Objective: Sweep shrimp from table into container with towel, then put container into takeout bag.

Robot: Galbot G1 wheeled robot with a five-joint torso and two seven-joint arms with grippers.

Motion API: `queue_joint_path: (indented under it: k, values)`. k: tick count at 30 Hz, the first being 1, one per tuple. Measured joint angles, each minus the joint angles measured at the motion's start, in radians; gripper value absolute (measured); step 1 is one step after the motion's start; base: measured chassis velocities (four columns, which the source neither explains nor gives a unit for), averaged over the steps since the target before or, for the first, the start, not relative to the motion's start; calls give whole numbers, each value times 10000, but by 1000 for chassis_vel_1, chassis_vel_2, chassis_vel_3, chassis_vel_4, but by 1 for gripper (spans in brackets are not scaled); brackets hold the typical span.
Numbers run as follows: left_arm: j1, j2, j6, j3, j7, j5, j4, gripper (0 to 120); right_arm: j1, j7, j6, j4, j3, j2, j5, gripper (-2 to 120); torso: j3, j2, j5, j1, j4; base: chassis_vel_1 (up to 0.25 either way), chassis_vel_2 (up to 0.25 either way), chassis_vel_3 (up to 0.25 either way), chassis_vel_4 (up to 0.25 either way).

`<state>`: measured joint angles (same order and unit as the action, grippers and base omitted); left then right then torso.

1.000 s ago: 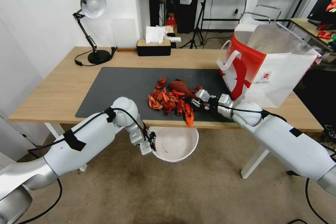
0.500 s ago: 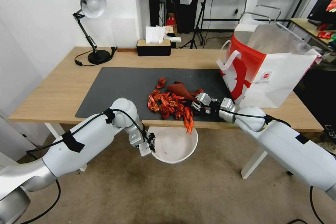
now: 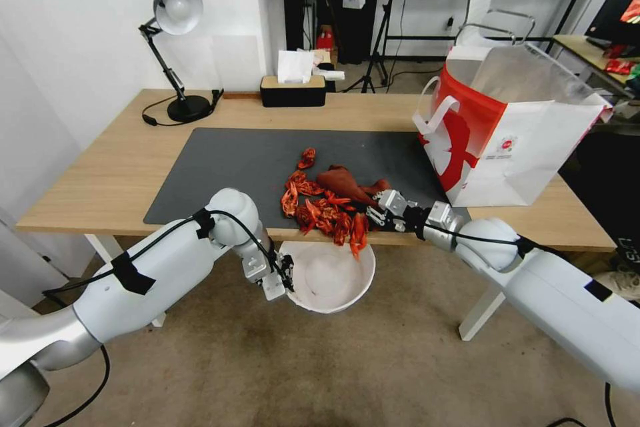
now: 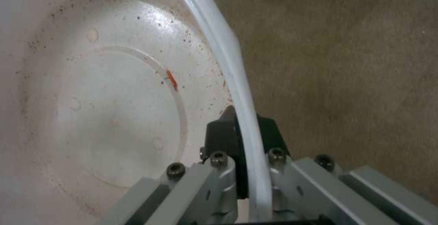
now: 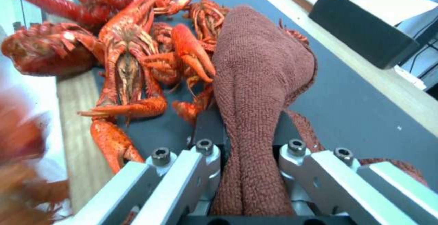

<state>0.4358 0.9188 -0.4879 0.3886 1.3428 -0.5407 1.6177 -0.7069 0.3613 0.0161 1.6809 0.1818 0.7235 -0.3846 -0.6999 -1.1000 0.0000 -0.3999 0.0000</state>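
The right gripper (image 3: 375, 208) sits low over the near edge of the table (image 3: 100, 177), its fingers (image 5: 201, 156) closed tight on a bunched fold of the towel (image 5: 260, 81). The cloth stands up out of the jaws and spreads ahead of them on the dark mat (image 3: 233, 153). Just beyond the towel, on the side toward the robot's left, lies the pile of shrimp (image 3: 320, 203), pressed against the cloth and crowded right at the table's front edge; in the right wrist view several shrimp (image 5: 132, 57) lie across the strip of bare wood at the edge. One shrimp hangs over the edge above the container (image 3: 303, 293).

The left gripper (image 3: 285, 275) is below the tabletop, holding the container just under the edge where the shrimp are piled. In the left wrist view its fingers (image 4: 223, 139) pinch the container's thin rim (image 4: 237, 81), one inside the wall and one outside. A small red scrap (image 4: 171, 79) lies on the bowl's floor.

The takeout bag (image 3: 513, 133) stands open on the table to the right of the mat, well apart from the pile. A desk lamp (image 3: 175, 47) and a black tissue box (image 3: 292, 90) stand along the far side.
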Motion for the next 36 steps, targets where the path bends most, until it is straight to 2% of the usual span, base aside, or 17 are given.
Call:
queue_joint_path:
  k: [7, 36]
  values:
    - [41, -17, -3, -71, -6, 25, 9, 0, -703, 67, 0, 380, -395, -128, 5, 9, -1, 0, -1, 1, -1, 0, 0, 0, 0]
    - [-6, 66, -70, -56, -49, 26, -172, 0, -1931, 507, 125, 1136, -1121, -397, 31, 9, -1, 0, -1, -1, 0, 0, 0, 0, 0]
